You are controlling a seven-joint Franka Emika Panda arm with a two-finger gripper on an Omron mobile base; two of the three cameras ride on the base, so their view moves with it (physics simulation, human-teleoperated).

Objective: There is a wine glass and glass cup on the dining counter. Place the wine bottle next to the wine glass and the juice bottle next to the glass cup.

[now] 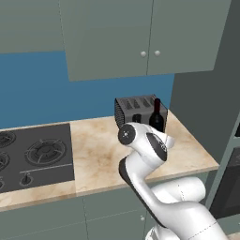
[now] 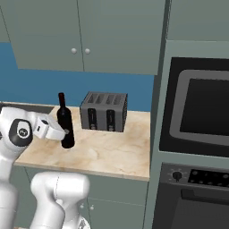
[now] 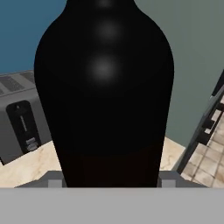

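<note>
In the left base view the arm hides the wine bottle's (image 1: pixel 157 117) lower body; in the hand view its neck runs off the top edge. The hob (image 1: pixel 33 154) is cut at the left edge.

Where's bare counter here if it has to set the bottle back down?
Free: the counter between hob and arm, and its front right part before the oven. Crowded: back corner, toaster beside the wine bottle in the gripper.

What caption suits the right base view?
Gripper shut on the upright wine bottle beside the toaster.
</note>
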